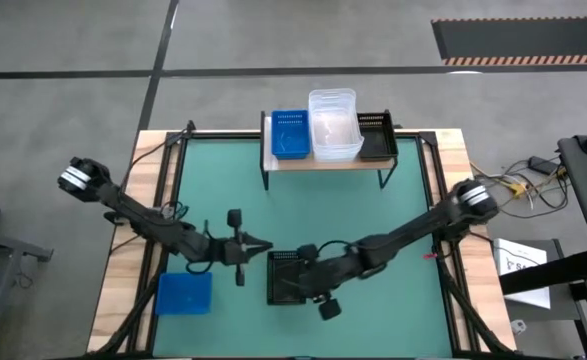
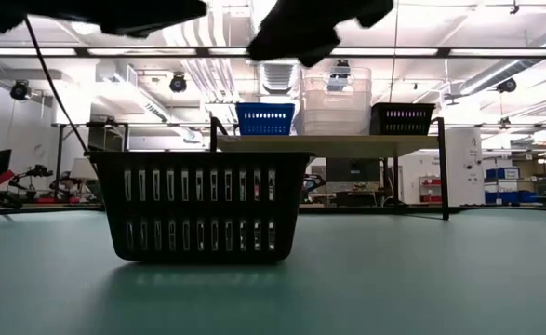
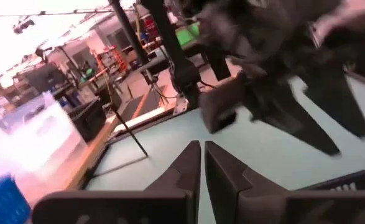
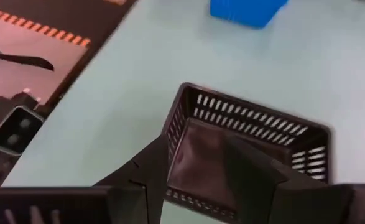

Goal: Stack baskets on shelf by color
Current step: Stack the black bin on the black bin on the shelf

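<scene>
A black perforated basket (image 1: 291,277) (image 2: 198,209) stands upright on its base on the green table, near the middle. My right gripper (image 1: 302,268) (image 4: 198,158) hovers open above it, its fingers over the basket's hollow (image 4: 250,115) and touching nothing. My left gripper (image 1: 264,246) (image 3: 202,168) hangs shut just left of that basket, clear of it. A blue basket (image 1: 183,293) (image 4: 247,9) rests on the table at the near left. On the shelf (image 1: 328,163) (image 2: 328,142) stand a blue basket (image 1: 289,133), a clear stack (image 1: 334,124) and a black basket (image 1: 377,135).
The shelf's thin black legs (image 1: 265,178) stand at the table's far side. The wooden table edges (image 1: 133,250) carry the arm mounts and cables. Green table surface (image 1: 403,290) lies bare to the right of the black basket. Room clutter shows beyond the table in the low view.
</scene>
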You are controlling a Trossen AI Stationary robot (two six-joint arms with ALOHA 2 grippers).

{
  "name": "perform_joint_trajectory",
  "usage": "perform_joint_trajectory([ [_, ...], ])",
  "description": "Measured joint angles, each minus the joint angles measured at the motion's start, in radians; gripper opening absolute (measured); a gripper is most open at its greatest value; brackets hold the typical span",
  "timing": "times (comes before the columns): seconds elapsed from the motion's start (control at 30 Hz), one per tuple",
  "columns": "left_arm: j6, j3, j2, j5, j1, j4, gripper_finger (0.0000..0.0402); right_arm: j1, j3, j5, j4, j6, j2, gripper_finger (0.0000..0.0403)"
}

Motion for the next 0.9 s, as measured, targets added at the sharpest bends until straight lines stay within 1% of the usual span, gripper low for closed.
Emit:
perform_joint_trajectory([
  [0.1, -0.040, -0.062, -0.016, 0.002, -0.006, 0.082, 0.0006, 0.002, 0.099, 0.001, -0.090, 0.035, 0.083, 0.0139],
  [0.2, -0.045, -0.103, -0.026, 0.003, -0.025, 0.118, 0.0006, 0.002, 0.193, 0.001, -0.154, 0.071, 0.162, 0.0140],
  [0.27, -0.061, -0.123, -0.030, 0.005, -0.040, 0.108, 0.0006, 0.002, 0.255, 0.000, -0.196, 0.101, 0.213, 0.0141],
  [0.57, -0.066, -0.142, -0.027, 0.004, -0.051, 0.111, 0.0006, 0.002, 0.490, -0.011, -0.364, 0.192, 0.400, 0.0139],
  [0.7, -0.059, -0.149, -0.028, 0.003, -0.051, 0.110, 0.0006, 0.002, 0.575, -0.011, -0.438, 0.199, 0.463, 0.0136],
  [0.8, -0.035, -0.151, -0.030, 0.003, -0.051, 0.111, 0.0006, 0.002, 0.631, -0.010, -0.469, 0.198, 0.509, 0.0126],
  [0.9, -0.012, -0.150, -0.038, 0.000, -0.051, 0.112, 0.0006, 0.002, 0.684, -0.010, -0.520, 0.172, 0.547, 0.0104],
])
